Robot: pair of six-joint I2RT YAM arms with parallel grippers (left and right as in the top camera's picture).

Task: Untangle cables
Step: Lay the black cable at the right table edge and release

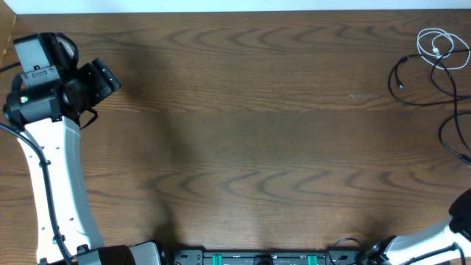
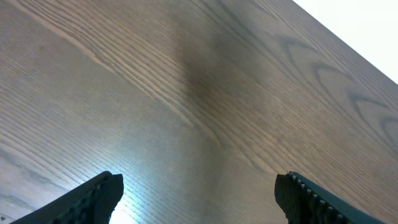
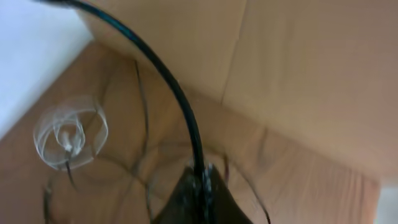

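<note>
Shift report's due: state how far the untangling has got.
Done: nothing yet; the coiled white cable overlaps the black cable. In hand: the right tool seems shut on the black cable. Left: separating them; the left tool hangs open, holding nothing.

You worked at a dark brown wooden table (image 1: 243,147) with long, wavy grain lines, and its top filled almost the whole overhead view. Behind its far edge ran a narrow white strip (image 1: 221,5); wall or floor, I could not tell. In the left wrist view a soft darker band (image 2: 202,81) crossed the wood, and a bright glare of light (image 2: 134,208) shone low on it. In the blurred right wrist view a flat beige panel (image 3: 298,74) with one straight seam rose behind the wood, beside a white surface (image 3: 28,56).
</note>
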